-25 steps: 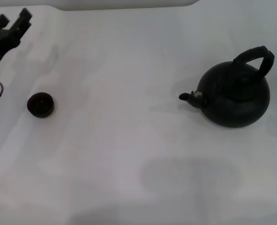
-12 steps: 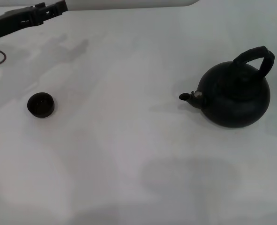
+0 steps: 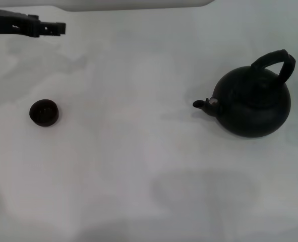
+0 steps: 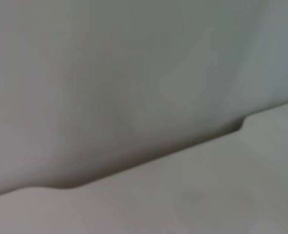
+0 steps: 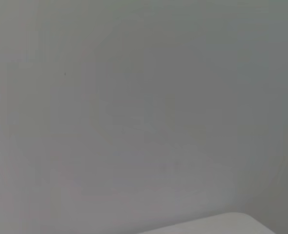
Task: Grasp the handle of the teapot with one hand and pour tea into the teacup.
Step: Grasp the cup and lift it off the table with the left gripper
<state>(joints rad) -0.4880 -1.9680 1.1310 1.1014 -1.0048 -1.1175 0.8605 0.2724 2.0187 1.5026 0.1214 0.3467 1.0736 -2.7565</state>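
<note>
Since a second ago the left gripper (image 3: 55,27) has swung round in the top-left corner of the head view, where it now lies nearly level, tip pointing right; whether it is open or closed I cannot tell. Neither pot nor cup has shifted.

On the white desk (image 3: 138,166) the teapot (image 3: 252,103) stands at the right of the frame, upright, its spout aimed left toward the cup (image 3: 44,112), which sits at centre-left, well apart from it. Over the pot's upper right arches the handle (image 3: 277,60), its loop running roughly from lower left to upper right in the frame.

From the left gripper the handle lies far across the frame to the right and somewhat lower; the cup sits below the gripper and much closer. No right arm appears in the head view, and its wrist camera shows only blank pale surface, yet the pot stands on that arm's side, so I judge the right arm better placed for the handle.

Bare desk stretches between pot and cup, with nothing in the way of carrying the pot leftward. Only the desk's far edge, along the top of the frame, is in view.
</note>
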